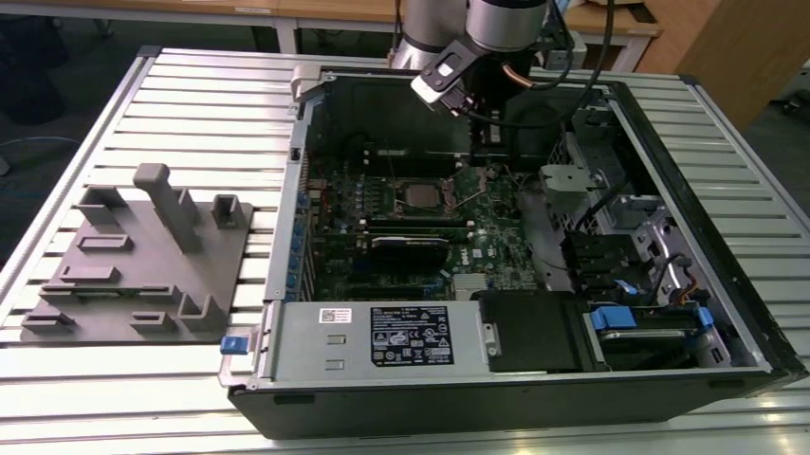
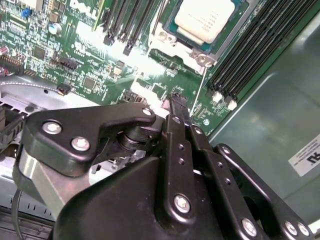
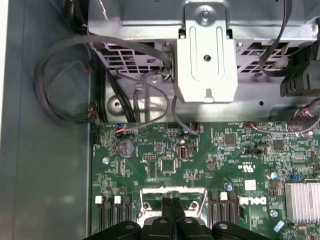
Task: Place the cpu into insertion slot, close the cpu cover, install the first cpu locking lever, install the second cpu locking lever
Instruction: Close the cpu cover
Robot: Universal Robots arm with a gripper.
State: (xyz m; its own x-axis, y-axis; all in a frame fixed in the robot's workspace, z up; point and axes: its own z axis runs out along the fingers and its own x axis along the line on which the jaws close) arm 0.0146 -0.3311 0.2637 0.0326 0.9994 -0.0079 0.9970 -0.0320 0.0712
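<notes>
A black computer case [image 1: 506,409] lies open on a slatted metal table [image 1: 190,114], and a grey moulded fixture [image 1: 127,275] of posts and pockets rests on the slats to the exterior view's left of it. Inside, a silver power supply box [image 1: 322,334] sits against one wall, with a blue tab [image 1: 233,344] just beside its corner. In the first wrist view, the green motherboard [image 3: 210,165] carries a round coin battery [image 3: 125,148] and a finned heatsink [image 3: 302,201], with grey cables [image 3: 52,95] looped near a silver bracket [image 3: 205,55].

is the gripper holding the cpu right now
No, in the second wrist view the cpu sits in the insertion slot, apart from the gripper, whose fingers are closed together with nothing between them.
</notes>
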